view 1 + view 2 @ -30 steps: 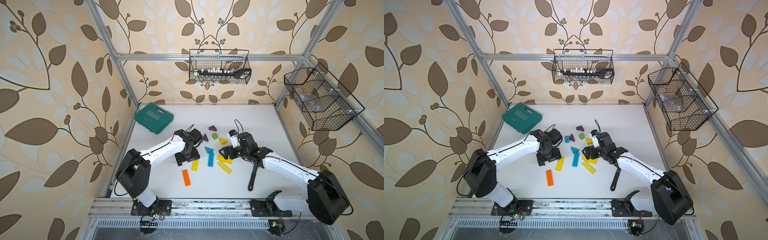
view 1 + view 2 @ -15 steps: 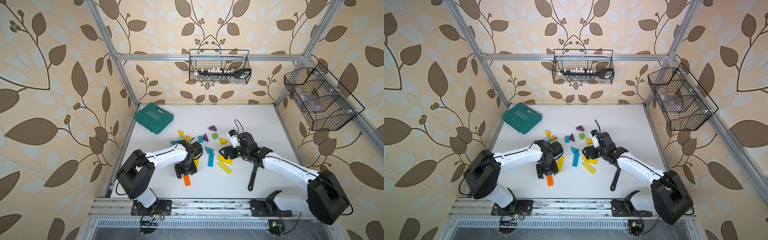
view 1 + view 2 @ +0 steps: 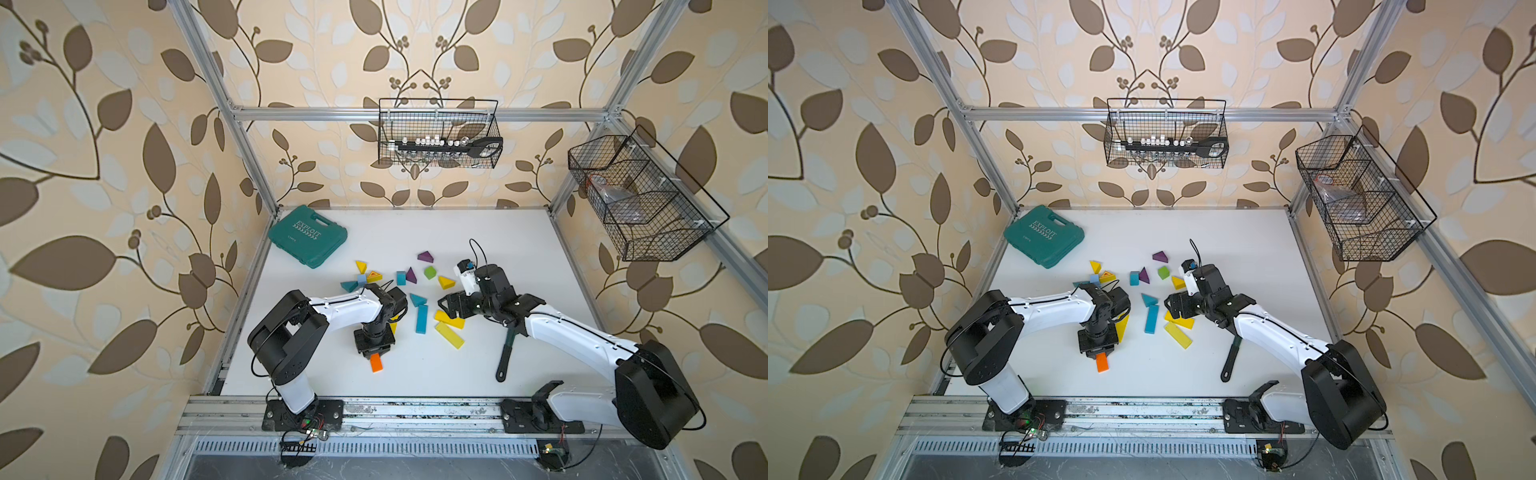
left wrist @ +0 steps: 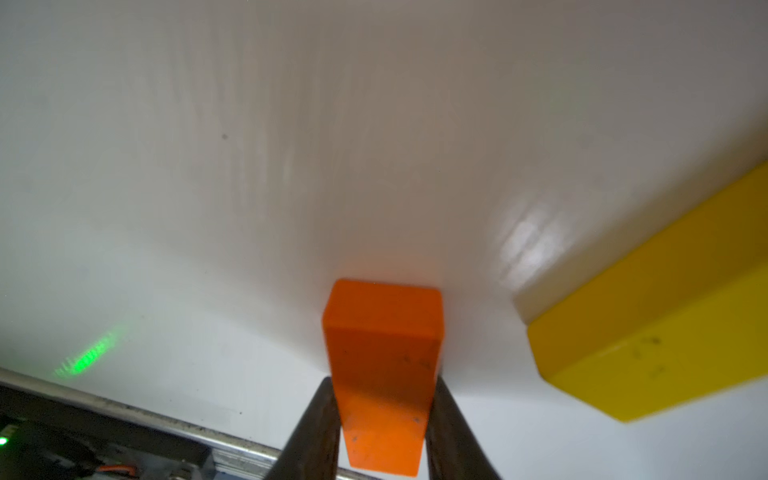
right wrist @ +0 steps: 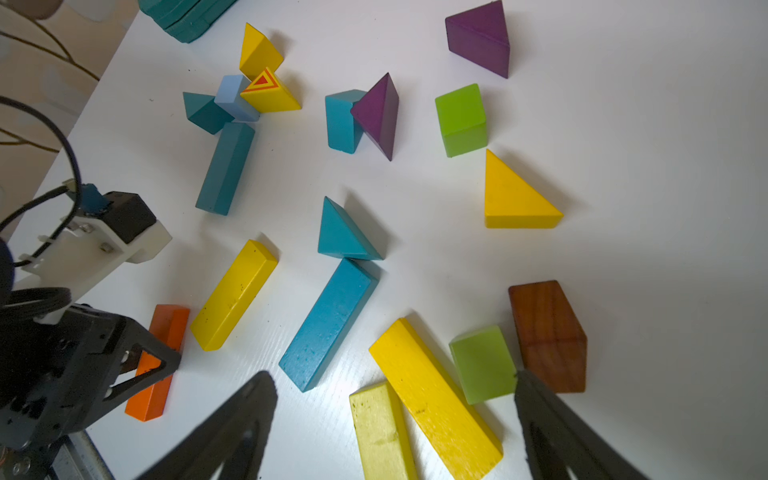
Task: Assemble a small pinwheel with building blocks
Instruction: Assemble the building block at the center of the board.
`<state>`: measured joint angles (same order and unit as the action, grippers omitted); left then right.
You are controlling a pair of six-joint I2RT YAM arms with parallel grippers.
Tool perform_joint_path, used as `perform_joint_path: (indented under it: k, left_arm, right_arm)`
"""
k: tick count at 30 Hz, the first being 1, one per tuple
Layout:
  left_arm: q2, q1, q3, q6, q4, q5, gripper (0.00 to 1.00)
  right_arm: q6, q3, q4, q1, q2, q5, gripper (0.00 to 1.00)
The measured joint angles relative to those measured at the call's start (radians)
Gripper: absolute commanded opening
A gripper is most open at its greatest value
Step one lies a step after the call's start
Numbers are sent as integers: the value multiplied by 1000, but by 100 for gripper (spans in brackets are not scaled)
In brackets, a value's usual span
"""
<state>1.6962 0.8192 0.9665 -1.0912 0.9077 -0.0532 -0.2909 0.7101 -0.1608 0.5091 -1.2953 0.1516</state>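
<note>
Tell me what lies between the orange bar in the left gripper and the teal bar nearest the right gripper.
One yellow bar, lying flat beside the orange bar and apart from the teal bar; the right wrist view shows it best.

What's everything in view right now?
orange bar: one, orange, in left gripper.
other bars: five, three yellow, two teal, mid-table.
wedges: seven, three yellow, two teal, two purple, scattered.
cubes: four, two green, teal, pale blue, among the rest.
brown block: one, beside right gripper.
tool case: one, teal, back left corner.
wrench: one, dark, front right.
wire baskets: two, black, on walls.
left gripper: shut on orange bar.
right gripper: open, mid-table.
</note>
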Motion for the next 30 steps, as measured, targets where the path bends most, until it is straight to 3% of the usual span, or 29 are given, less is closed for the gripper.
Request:
perform_joint_path:
  k: [11,21,30]
  left_arm:
    - [34,-101,72,195,-6,22,22]
    - [87,-191,130,307,-21,20,27]
    - [110,-212,152,344,-3,20,32]
  right_arm:
    - [0,0,3,0,-27,-14,90]
    - [0,0,7,0,-44,-29,90]
    - [0,0,7,0,-57,-34,90]
